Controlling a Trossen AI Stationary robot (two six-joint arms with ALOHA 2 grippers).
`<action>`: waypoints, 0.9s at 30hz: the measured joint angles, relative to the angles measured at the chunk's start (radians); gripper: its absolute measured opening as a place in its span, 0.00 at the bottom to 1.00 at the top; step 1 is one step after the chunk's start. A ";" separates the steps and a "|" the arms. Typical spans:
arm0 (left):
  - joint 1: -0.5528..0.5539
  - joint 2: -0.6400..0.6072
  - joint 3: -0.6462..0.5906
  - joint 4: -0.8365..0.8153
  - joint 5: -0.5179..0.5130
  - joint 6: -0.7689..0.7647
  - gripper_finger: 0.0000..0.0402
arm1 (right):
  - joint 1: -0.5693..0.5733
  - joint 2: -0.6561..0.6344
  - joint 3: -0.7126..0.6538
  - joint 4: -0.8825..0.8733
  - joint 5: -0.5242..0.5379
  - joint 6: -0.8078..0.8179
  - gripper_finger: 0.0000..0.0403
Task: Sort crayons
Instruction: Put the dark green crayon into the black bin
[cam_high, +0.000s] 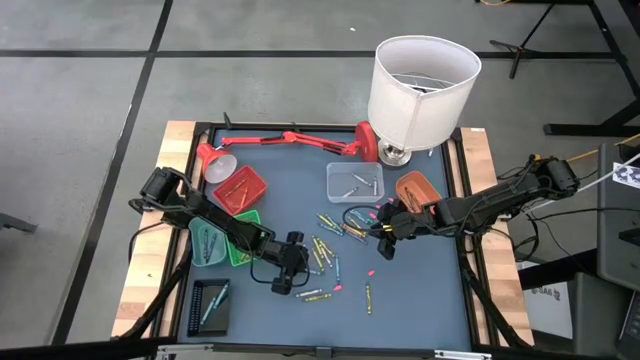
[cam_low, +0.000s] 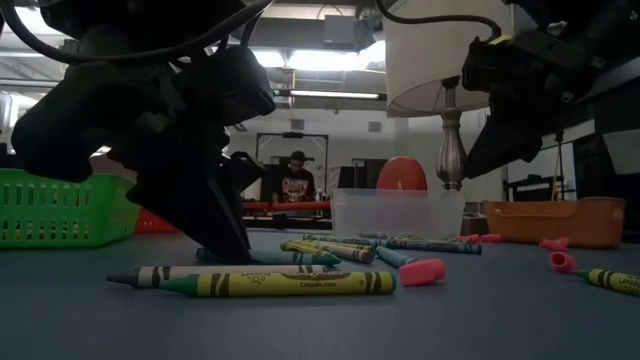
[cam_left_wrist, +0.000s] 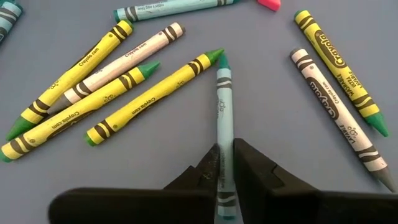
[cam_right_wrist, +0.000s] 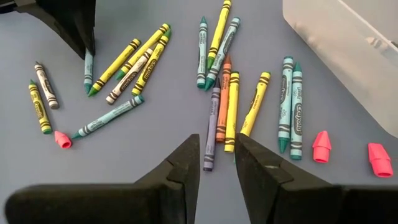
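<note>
Teal crayon (cam_left_wrist: 223, 112) sits pinched between your left gripper (cam_left_wrist: 224, 163) fingers, at 6 o'clock on the table (cam_high: 420, 290). Lift it straight up so the yellow crayons (cam_left_wrist: 149, 93) stay put. Your right gripper (cam_right_wrist: 217, 163) waits at 3 o'clock, fingers apart.

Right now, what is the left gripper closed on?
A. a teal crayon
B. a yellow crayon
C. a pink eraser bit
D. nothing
A. In the left wrist view the left gripper pinches the lower end of a teal crayon that lies on the table among yellow-green ones.
</note>
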 joint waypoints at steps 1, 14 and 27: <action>0.000 0.000 0.000 0.001 -0.001 0.000 0.06 | 0.000 0.000 0.000 0.000 0.000 0.000 0.25; 0.006 -0.006 -0.003 0.026 0.000 0.000 0.03 | 0.000 0.000 0.000 0.000 0.000 0.000 0.25; 0.007 -0.021 -0.003 0.040 -0.007 0.001 0.02 | 0.000 0.000 0.000 0.000 0.008 0.000 0.25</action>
